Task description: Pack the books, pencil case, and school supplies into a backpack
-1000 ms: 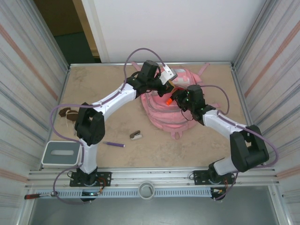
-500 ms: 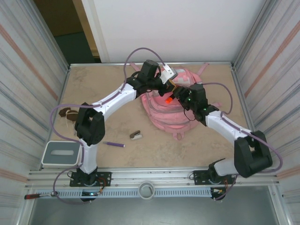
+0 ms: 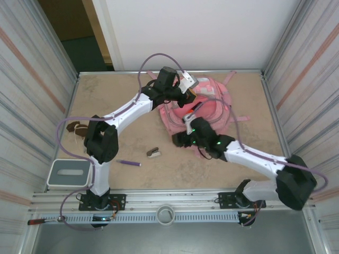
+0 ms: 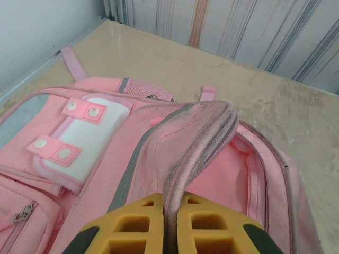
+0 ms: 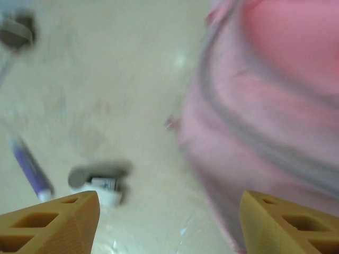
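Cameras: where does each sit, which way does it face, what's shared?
Top external: fixed above and behind the bases, looking down on the table, backpack, left arm, right arm, left tool, right tool.
Left wrist: on the left arm, looking along the left tool, shut on the backpack's opening rim, toward the far walls.
Right wrist: on the right arm, blurred, looking down past the open right tool at purple pen, stapler piece, backpack side.
Shared: all see the backpack; top and right wrist share pen and stapler piece.

Beige tabletop walled in by ribbed metal panels.
Near the left edge, brown-and-white lump with a cord; closer in, grey box with a pale top hard by the metal rail.
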`<action>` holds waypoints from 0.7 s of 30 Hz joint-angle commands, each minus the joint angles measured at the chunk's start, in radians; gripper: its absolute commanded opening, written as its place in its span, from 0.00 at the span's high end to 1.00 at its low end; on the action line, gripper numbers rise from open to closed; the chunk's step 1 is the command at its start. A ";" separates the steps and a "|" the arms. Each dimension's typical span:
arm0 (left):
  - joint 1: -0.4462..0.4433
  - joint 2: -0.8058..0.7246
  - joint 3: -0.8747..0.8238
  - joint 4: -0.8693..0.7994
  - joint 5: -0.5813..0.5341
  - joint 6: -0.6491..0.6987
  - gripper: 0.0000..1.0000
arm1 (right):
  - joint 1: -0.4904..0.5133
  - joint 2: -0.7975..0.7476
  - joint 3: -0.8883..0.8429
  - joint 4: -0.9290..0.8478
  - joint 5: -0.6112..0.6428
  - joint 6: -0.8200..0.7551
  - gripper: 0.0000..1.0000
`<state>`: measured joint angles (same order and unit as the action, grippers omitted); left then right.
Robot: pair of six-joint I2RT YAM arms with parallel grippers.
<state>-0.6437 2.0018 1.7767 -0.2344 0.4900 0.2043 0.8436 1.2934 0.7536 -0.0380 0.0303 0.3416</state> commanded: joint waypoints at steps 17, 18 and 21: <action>0.010 -0.064 -0.033 0.074 -0.005 0.003 1.00 | 0.207 0.570 0.331 -0.019 0.025 -0.386 0.03; 0.010 -0.066 -0.037 0.075 -0.005 0.003 1.00 | 0.206 0.588 0.348 -0.020 0.043 -0.389 0.03; 0.008 -0.075 -0.043 0.075 -0.004 0.002 1.00 | 0.185 0.631 0.403 -0.045 0.053 -0.386 0.04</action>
<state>-0.6441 1.9976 1.7378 -0.2111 0.4877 0.2047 1.0443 1.8919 1.0966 -0.0612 0.0525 -0.0135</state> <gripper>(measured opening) 0.108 0.968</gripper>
